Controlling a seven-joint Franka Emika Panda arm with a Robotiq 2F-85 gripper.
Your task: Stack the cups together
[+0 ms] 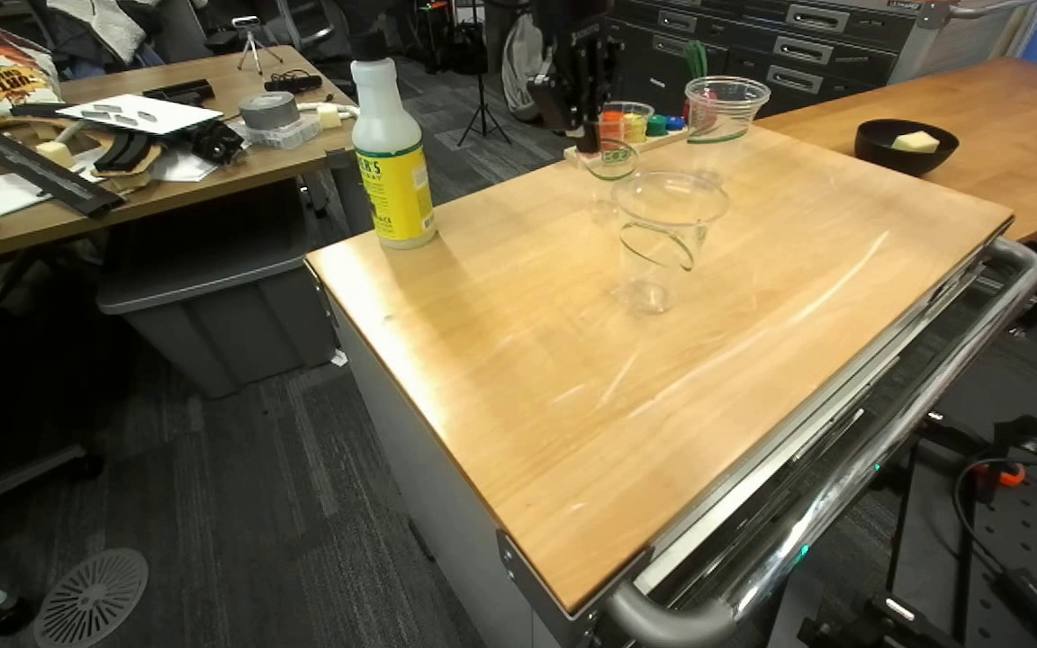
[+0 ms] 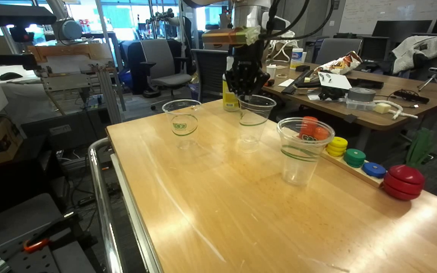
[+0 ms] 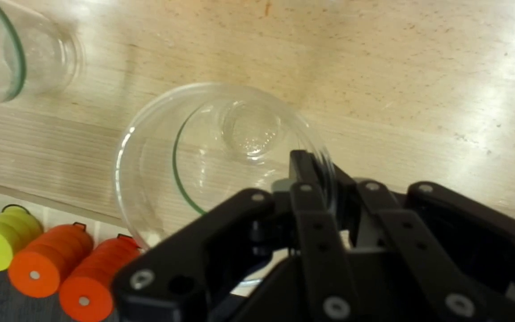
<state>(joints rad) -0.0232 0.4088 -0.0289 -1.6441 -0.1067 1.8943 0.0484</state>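
- Pinching the rim of the middle cup (image 3: 221, 161), the tool (image 3: 324, 169) is clenched: in the wrist view the cup's edge runs between the fingers (image 3: 303, 163).
- This cup is mouth-up, with the tool above it at the rim in both exterior views; whether its base touches the bench (image 1: 500, 378) or hangs just over it, I cannot tell.
- The handle-side cup (image 2: 182, 123) stands upright on the bench, on the side where the metal handle (image 2: 106, 212) runs.
- The toy-side cup (image 2: 302, 155) also stands upright, near the wooden toy (image 2: 360, 173); the toy's orange shows through its wall in an exterior view.
- All 3 cups are transparent, wider at the mouth, and apart from each other; each has a thin green line around its wall.
- The wooden toy lies by the edge of the bench, with stacks of yellow, green and blue discs among its pieces.
- A red round object (image 2: 403, 184) with a green top sits just beside the toy's end; whether the 2 touch is unclear.
- A bottle (image 1: 395, 171) with a yellow label stands upright on the bench, near a corner and well apart from the toy-side cup.
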